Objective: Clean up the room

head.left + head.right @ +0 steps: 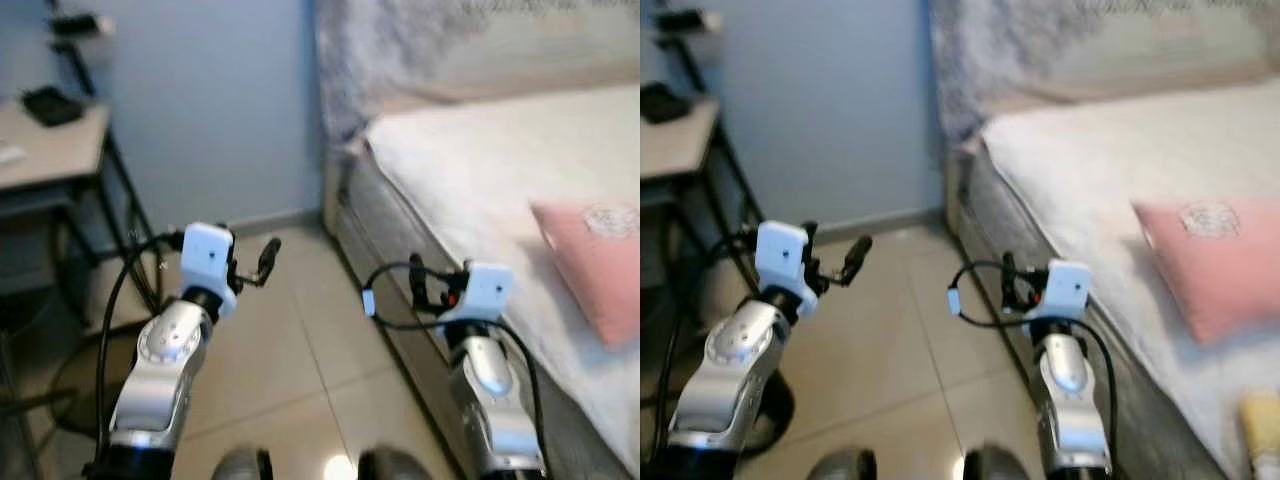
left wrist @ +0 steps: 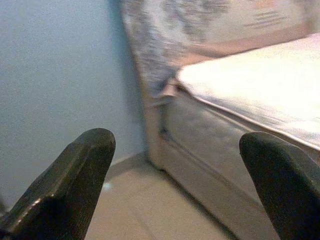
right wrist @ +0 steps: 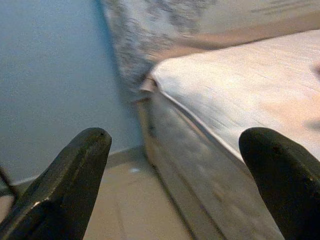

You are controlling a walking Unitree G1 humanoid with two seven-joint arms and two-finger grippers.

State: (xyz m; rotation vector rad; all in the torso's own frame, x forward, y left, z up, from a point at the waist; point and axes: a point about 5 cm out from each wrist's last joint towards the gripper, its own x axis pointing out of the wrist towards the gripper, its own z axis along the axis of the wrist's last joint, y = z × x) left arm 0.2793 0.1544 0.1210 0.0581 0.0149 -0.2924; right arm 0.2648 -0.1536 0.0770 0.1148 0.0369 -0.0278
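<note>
A pink pillow [image 1: 592, 268] lies on the white bed [image 1: 470, 160] to my right. A yellowish object [image 1: 1262, 425] rests on the bed's near corner, too blurred to name. My left gripper [image 1: 262, 262] is raised over the tiled floor, open and empty. In the left wrist view its fingers [image 2: 75, 185] spread wide, facing the bed's corner and the blue wall. Beside the bed's side, my right gripper [image 1: 418, 278] is also open with nothing between its fingers [image 3: 70, 180].
A desk [image 1: 50, 150] with dark items on it stands at the left on thin black legs. A blue wall [image 1: 210, 100] closes the back. Beige tiled floor [image 1: 290, 350] runs between desk and bed. A patterned headboard [image 1: 400, 40] rises behind the bed.
</note>
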